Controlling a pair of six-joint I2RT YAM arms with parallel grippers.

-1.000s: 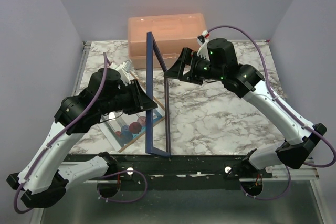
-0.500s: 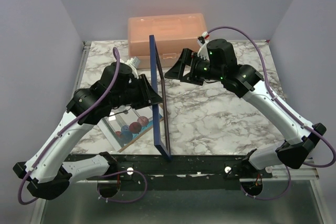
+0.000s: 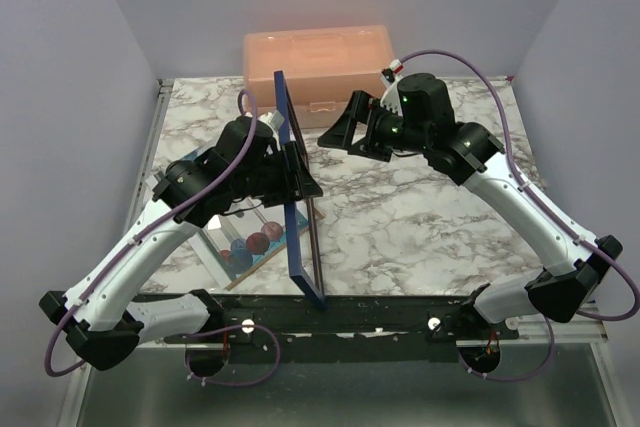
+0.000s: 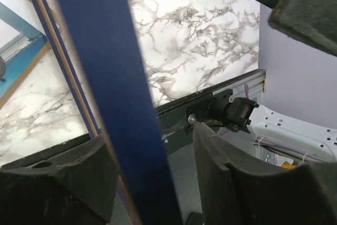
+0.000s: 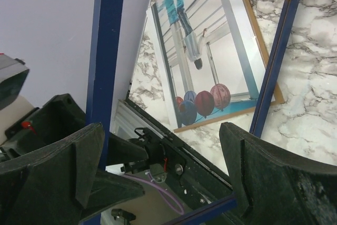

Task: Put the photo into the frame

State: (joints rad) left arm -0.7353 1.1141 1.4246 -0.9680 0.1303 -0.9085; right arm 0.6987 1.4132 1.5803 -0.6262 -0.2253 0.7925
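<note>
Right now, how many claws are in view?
2. The left claw straddles a rail of the upright frame, jaws apart; the right claw hangs open right of the frame, before the peach box. Neither is hidden.

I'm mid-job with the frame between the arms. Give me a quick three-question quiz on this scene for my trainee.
1. True or false: the frame lies flat.
2. The photo is: A) inside the frame; B) flat, face up, left of the frame; C) standing upright.
3. Fill in: the right gripper holds ____.
Key: 1 false, it stands on edge; 2 B; 3 nothing.
</note>
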